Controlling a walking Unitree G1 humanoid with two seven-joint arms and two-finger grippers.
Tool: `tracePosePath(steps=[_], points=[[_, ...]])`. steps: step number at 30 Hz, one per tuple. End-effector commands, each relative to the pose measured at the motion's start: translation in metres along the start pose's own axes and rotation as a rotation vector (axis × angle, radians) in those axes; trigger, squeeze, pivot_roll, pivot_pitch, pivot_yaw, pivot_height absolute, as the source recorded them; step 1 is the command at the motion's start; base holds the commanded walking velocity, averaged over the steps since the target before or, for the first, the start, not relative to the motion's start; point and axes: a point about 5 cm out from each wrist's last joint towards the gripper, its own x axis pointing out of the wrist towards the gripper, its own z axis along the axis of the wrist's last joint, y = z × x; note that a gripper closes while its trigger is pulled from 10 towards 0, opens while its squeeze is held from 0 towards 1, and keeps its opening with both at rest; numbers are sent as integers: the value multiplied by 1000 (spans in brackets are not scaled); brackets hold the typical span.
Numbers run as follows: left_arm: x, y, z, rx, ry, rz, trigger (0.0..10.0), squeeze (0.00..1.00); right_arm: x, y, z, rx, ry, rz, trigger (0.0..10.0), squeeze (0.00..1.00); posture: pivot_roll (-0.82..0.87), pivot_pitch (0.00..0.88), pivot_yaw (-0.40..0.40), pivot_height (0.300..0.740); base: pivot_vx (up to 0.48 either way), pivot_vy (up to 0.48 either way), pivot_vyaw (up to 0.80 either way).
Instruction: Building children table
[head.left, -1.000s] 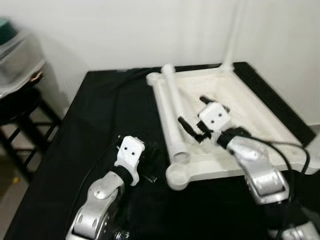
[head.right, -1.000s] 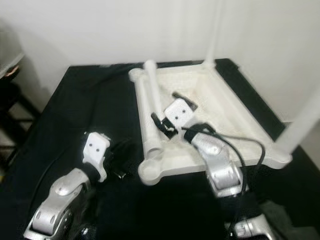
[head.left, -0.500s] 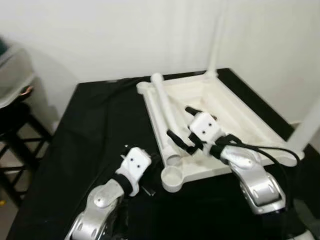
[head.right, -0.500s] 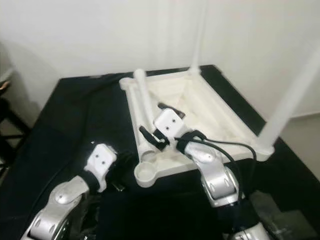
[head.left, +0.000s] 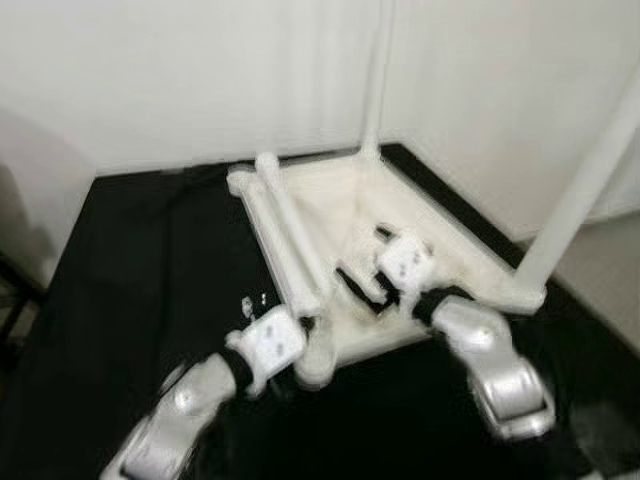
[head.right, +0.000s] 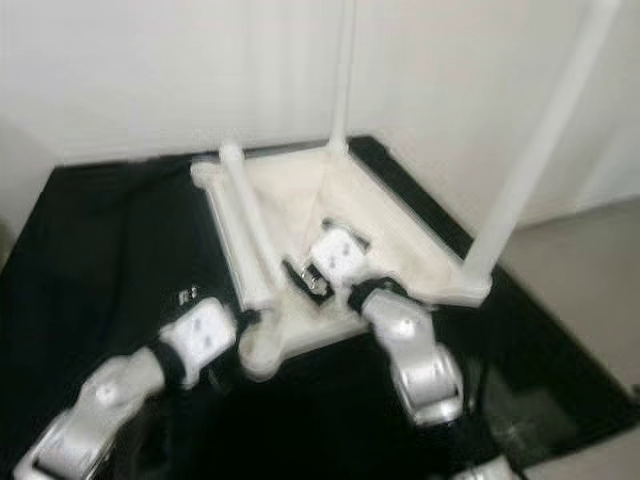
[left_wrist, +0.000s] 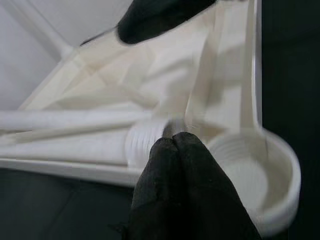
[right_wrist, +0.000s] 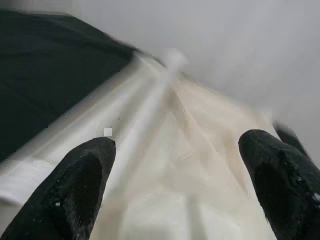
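Loose leg (head.left: 287, 232) runs up-frame from the left gripper's (left_wrist: 175, 145) closed fingertips; right gripper (right_wrist: 185, 175) gapes beside it.

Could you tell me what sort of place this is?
Probably a room at home: an upturned white children's table on a black mat beside a plain white wall, two legs fitted.

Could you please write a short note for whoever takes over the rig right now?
Left gripper: fingers shut, at the near empty corner socket of the upturned white tabletop.
Right gripper: fingers open, over the tabletop's underside beside the loose legs lying along its left edge.
Done: two legs, the far leg and the right leg, stand in their corners.
Left: pick up the two loose legs and fit them into the empty sockets.
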Motion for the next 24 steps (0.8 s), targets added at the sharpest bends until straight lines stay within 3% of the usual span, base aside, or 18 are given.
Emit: tracePosePath(steps=[1, 3, 7, 13, 16, 24], points=[[1, -1, 2, 65, -1, -33, 10000, 1000, -4, -13, -15, 34, 91, -94, 10000, 0, 6, 83, 40, 740, 0, 0, 0], [1, 0, 3, 89, 0, -42, 10000, 1000, -5, -16, -19, 49, 113, -117, 10000, 0, 6, 83, 40, 740, 0, 0, 0], [6, 5, 9, 243, -11, -66, 10000, 1000, -19, -29, -43, 164, 241, -234, 10000, 0, 6, 82, 41, 740, 0, 0, 0], [15, 10, 17, 370, -37, -47, 10000, 1000, -29, -20, -52, 304, 267, -223, 10000, 0, 0, 79, 41, 740, 0, 0, 0], [23, 11, 22, 416, -54, -47, 10000, 1000, -32, 3, -43, 448, 138, -87, 10000, 0, -3, 78, 40, 740, 0, 0, 0], [31, 11, 23, 473, -53, -85, 10000, 1000, -57, 32, -38, 528, -7, 129, 10000, 0, -13, 86, 46, 740, 0, 0, 0]])
